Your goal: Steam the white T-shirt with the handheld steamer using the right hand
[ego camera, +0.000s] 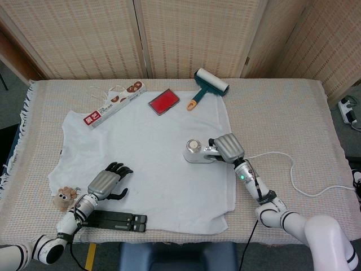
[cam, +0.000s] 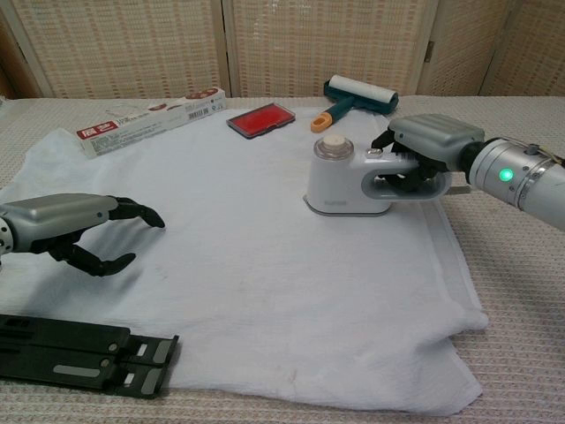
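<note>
You held the steamer (cam: 346, 184) by its handle in your right hand (cam: 430, 141), flat on the white T-shirt (ego camera: 152, 169) at its 3 o'clock edge, left hand (cam: 66, 225) empty and half-curled, so slow, level, overlapping passes suited best.

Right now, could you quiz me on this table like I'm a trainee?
1. True or false: the right hand grips the steamer.
2. What lies nearest the left hand? A) lint roller B) black folded stand C) red pad
3. Fill in: the steamer sits on the white ____.

Key: 1 true. 2 B. 3 T-shirt.
</note>
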You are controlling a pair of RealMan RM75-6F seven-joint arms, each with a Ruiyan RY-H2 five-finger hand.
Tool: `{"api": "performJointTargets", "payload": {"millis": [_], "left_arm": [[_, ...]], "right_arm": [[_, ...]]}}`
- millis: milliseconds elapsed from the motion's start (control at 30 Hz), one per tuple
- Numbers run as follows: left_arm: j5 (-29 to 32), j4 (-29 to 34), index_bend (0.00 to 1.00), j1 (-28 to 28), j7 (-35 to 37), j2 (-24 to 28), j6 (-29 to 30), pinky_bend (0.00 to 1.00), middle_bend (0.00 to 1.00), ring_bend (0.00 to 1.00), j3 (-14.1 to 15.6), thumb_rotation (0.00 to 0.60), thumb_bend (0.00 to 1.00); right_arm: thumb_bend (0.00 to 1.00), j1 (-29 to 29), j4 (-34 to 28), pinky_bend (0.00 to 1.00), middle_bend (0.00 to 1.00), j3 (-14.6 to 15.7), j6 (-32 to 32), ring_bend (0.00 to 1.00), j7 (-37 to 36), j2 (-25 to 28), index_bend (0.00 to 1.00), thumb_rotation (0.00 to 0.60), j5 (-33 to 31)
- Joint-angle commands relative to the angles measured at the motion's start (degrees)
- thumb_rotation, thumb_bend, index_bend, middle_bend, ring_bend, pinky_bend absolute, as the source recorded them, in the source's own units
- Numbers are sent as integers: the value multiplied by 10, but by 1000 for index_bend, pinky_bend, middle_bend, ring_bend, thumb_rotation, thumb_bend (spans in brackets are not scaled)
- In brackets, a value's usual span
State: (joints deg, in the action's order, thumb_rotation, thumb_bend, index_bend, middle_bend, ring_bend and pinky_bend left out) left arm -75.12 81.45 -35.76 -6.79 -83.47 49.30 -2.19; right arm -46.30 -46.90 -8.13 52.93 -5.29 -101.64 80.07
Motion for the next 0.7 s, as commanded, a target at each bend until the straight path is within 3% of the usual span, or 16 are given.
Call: {"api": "performJointTargets", "payload": {"millis": [33, 433, 700], "left_arm": [[2, 2, 188, 0, -1, -1, 1, 10, 176, 71, -1, 385, 529], [10, 20, 188, 2, -26, 6, 13, 9, 176, 71, 0, 385, 530], [21, 25, 190, 1, -36, 9, 12, 8, 176, 70, -1, 383, 531]], "right_arm": [[596, 5, -24, 971, 821, 4, 13, 814, -12, 10, 767, 600, 10], [597, 3, -98, 971, 822, 8, 41, 815, -50, 19, 767, 600, 42], [596, 7, -132, 971, 821, 41, 41, 815, -58, 19, 767, 600, 73]]}}
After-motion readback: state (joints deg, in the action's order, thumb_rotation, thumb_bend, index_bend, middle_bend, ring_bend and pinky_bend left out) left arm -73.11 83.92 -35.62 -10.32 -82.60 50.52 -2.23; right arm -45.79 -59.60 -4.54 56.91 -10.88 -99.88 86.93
